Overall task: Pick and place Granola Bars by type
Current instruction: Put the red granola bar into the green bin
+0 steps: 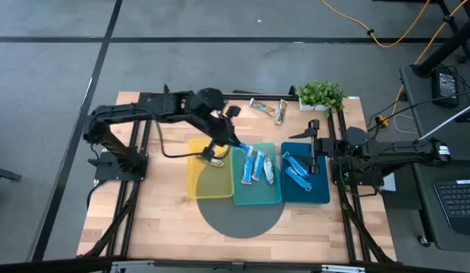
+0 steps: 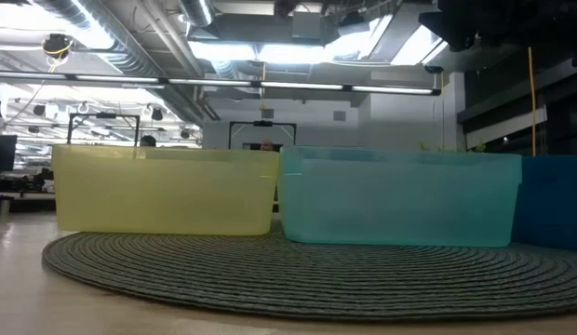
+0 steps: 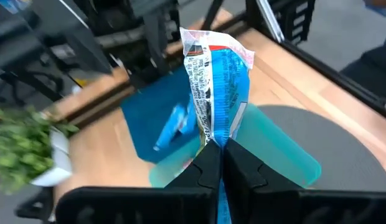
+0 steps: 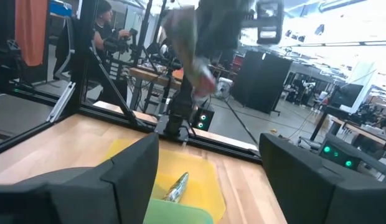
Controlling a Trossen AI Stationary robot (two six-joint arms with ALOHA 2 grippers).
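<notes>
My left gripper (image 1: 233,142) hangs above the seam between the yellow tray (image 1: 201,182) and the teal tray (image 1: 258,193), shut on a blue-and-white granola bar (image 3: 215,81). A silvery bar (image 1: 214,158) lies flat in the yellow tray. Several blue-and-white bars (image 1: 258,165) lie in the teal tray, and blue bars (image 1: 297,171) lie in the dark blue tray (image 1: 322,193). Two more bars (image 1: 269,109) lie on the table near its far edge. My right gripper (image 4: 208,180) waits open over the dark blue tray, with nothing between its fingers. My left gripper pinches one end of the blue-and-white bar (image 3: 219,138) between its two fingers (image 3: 202,171). The fingers slant downward toward the trays, in line with the bar's length. The bar sticks out past the fingertips, lifted clear of the trays.
The three trays stand side by side, the yellow and teal ones partly on a round dark mat (image 2: 307,270). A potted plant (image 1: 322,94) stands at the far right corner. Black frame rails (image 1: 136,189) run along the table's left and right sides. People and benches show beyond the table.
</notes>
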